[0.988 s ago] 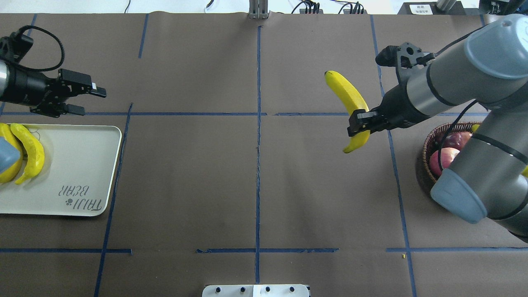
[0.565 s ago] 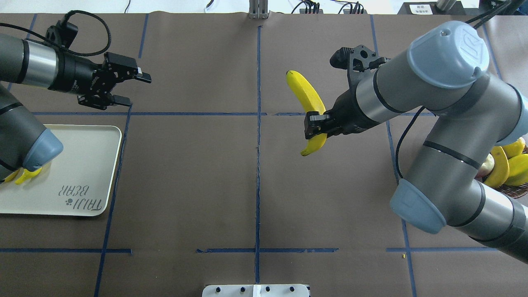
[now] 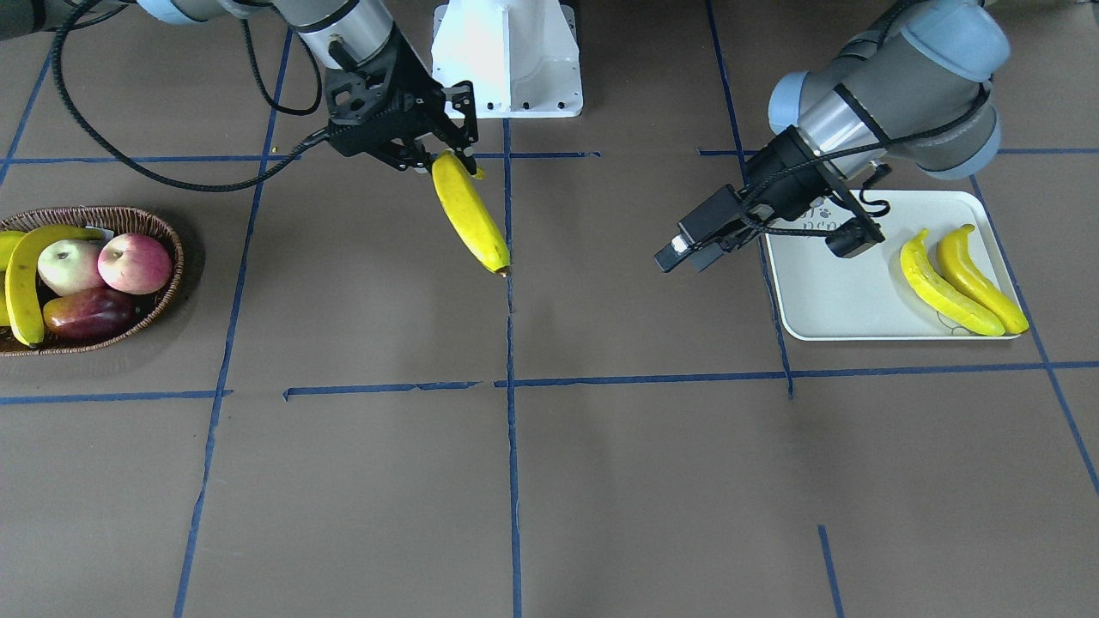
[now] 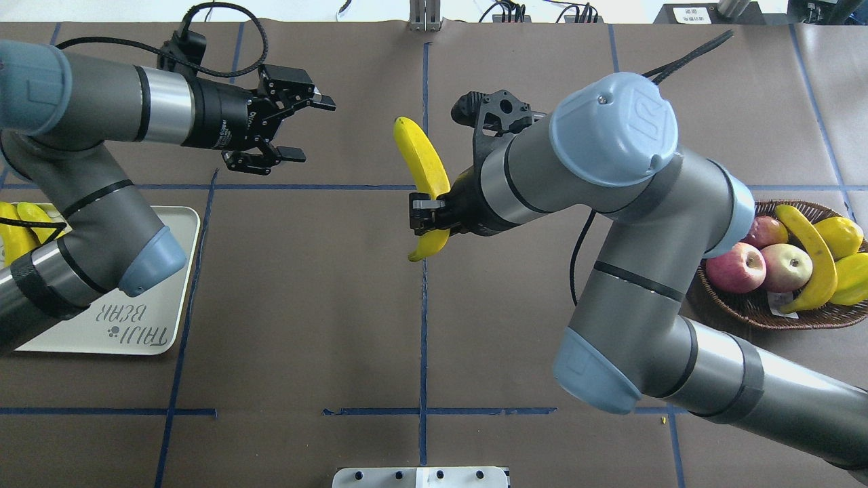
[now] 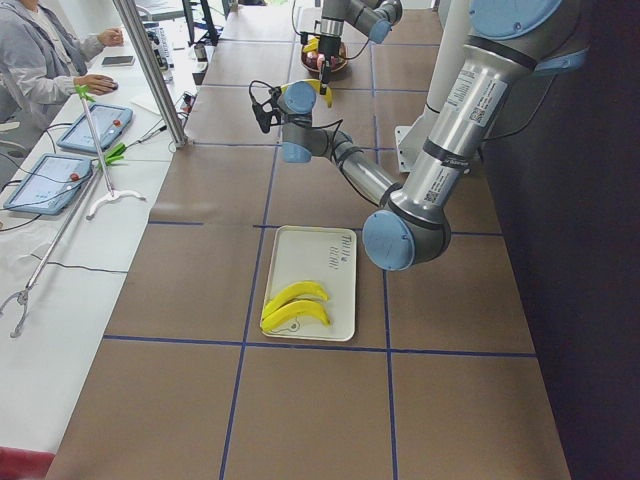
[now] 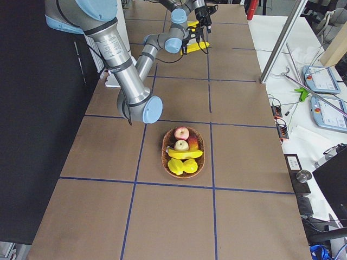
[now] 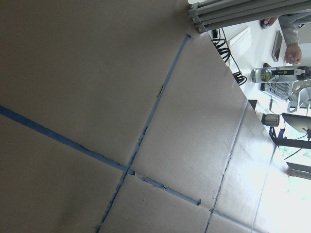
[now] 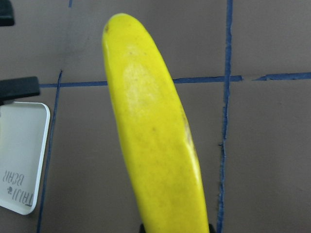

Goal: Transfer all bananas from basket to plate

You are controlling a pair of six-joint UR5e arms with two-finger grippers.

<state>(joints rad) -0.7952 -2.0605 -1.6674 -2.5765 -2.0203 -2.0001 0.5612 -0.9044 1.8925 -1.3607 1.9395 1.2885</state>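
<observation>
My right gripper (image 4: 428, 215) is shut on the lower part of a yellow banana (image 4: 422, 157) and holds it above the table's centre line; it also shows in the front view (image 3: 469, 215) and fills the right wrist view (image 8: 155, 145). My left gripper (image 4: 316, 130) is open and empty, in the air to the banana's left, apart from it. Two bananas (image 3: 944, 287) lie on the off-white plate (image 3: 841, 296) at the left end of the table. One more banana (image 4: 810, 261) lies in the wicker basket (image 4: 759, 313) at the right.
The basket also holds red-pink apples (image 4: 736, 268) and yellow-green fruit (image 4: 841, 234). My left arm's elbow hangs over the plate (image 4: 180, 298). Blue tape lines cross the brown table cover. A white mount (image 3: 506, 60) stands at the robot's edge.
My right arm has carried the banana leftward from beside the basket to the centre line. My left gripper has moved right from the plate toward the centre, still open.
</observation>
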